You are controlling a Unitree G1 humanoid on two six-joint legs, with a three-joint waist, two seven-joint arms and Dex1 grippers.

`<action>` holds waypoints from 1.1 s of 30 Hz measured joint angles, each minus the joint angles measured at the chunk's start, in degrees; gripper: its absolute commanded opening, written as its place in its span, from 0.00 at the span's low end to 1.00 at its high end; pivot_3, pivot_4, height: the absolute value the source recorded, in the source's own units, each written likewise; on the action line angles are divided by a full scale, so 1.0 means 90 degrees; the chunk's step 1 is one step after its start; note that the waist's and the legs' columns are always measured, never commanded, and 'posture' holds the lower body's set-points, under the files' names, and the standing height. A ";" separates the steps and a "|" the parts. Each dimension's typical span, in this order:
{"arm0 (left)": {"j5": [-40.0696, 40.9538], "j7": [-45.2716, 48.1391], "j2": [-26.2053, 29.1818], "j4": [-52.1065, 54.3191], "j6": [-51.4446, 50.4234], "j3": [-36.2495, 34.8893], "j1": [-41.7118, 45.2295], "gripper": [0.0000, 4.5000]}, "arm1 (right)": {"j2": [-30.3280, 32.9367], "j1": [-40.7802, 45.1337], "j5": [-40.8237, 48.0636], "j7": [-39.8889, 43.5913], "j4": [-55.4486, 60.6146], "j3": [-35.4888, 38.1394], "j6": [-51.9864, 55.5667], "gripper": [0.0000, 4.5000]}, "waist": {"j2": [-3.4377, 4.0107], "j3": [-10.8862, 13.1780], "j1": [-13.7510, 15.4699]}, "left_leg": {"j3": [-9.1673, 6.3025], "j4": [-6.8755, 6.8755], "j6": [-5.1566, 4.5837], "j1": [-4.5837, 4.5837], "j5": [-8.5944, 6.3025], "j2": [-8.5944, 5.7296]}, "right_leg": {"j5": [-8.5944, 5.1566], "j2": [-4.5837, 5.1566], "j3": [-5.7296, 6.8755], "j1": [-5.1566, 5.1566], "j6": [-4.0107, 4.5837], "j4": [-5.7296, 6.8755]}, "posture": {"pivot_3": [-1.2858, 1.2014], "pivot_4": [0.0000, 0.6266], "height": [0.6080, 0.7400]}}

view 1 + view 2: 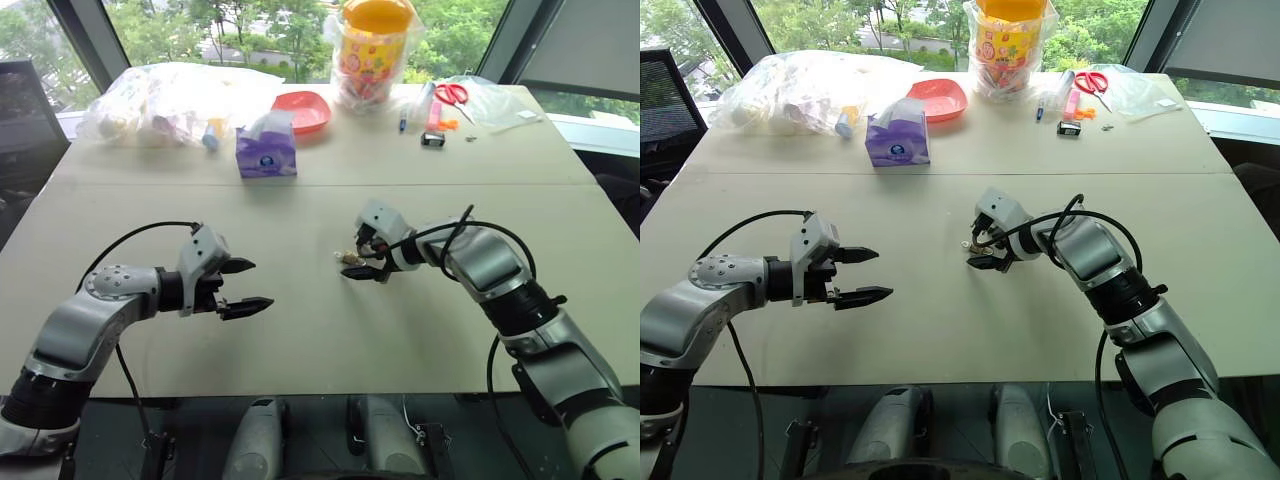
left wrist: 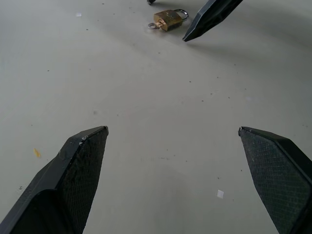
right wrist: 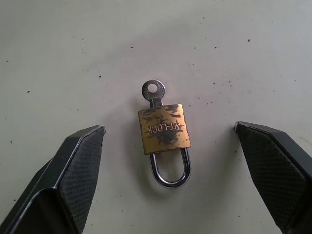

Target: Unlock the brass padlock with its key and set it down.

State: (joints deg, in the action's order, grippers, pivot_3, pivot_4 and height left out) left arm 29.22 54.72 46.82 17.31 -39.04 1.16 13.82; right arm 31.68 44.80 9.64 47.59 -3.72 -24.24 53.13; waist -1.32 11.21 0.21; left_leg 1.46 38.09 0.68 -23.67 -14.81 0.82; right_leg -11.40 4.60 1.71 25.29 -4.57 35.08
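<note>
Near edge: the worktop [image 1: 330, 330] ends just below my arms; the stretch between that edge and my hands is bare.
My left gripper [image 1: 247, 285]: it hovers over bare worktop on my left, its fingers [image 2: 80, 165] spread wide, nothing between them, pointing toward the padlock.
Room on the left: open surface all round this gripper, and a clear stretch from it to the padlock.
My right gripper [image 1: 362, 262]: it hangs low over the mid-worktop, tilted down, fingers [image 3: 73, 165] spread, one on each side of the padlock and touching neither it nor the key.
Padlock [image 3: 164, 128]: it lies flat on the worktop between my right fingers; a small brass block, scuffed dark on its face, with stamped letters; its silvery shackle [image 3: 170, 170] sits closed in the body, looping toward my wrist.
Key [image 3: 153, 92]: a thin grey key stuck in the end opposite the shackle, its round bow with a hole pointing to my left.
Beyond the padlock: a wide bare band of worktop.
Far edge: a purple tissue box [image 1: 266, 152], red dish [image 1: 303, 110], plastic bags [image 1: 170, 100], a yellow-lidded jar [image 1: 375, 50] and scissors [image 1: 452, 95] crowd along it.
</note>
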 measured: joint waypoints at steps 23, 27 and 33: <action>0.0961 0.0800 -0.1480 -0.3068 -0.0494 -0.0273 0.2765 0.94 | 0.0066 -0.0592 -0.1328 -0.0480 0.1327 0.0709 -0.4660 0.15 | -0.0002 -0.0001 -0.0009 | -0.0001 0.0007 0.0000 0.0011 0.0001 -0.0010 | 0.0013 -0.0006 0.0000 -0.0015 -0.0028 0.0006 | 0.52 0.24 1.00; 0.0963 0.1197 -0.1597 -0.3460 -0.0482 -0.0257 0.3133 0.64 | 0.0010 -0.0590 -0.1583 -0.0569 0.1326 0.0708 -0.4982 0.15 | -0.0003 -0.0001 -0.0021 | -0.0001 0.0008 -0.0001 0.0011 0.0001 -0.0010 | 0.0013 -0.0006 -0.0001 -0.0016 -0.0028 0.0006 | 0.52 0.24 1.00; 0.0814 0.1296 -0.1845 -0.3895 -0.0449 -0.0215 0.3358 0.48 | -0.0009 -0.0592 -0.1978 -0.0623 0.1322 0.0707 -0.5228 0.15 | -0.0003 -0.0001 -0.0093 | -0.0004 0.0009 -0.0001 0.0010 0.0001 -0.0011 | 0.0014 -0.0005 -0.0001 -0.0017 -0.0028 0.0009 | 0.52 0.24 1.00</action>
State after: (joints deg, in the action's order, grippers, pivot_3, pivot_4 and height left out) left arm 36.55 66.38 30.21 -17.74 -43.08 -0.78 44.03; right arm 31.60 39.47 -8.16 41.98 8.18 -17.88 6.07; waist -1.35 11.20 -0.63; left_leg 1.43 38.17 0.67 -23.58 -14.80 0.72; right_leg -11.28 4.55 1.70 25.14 -4.83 35.16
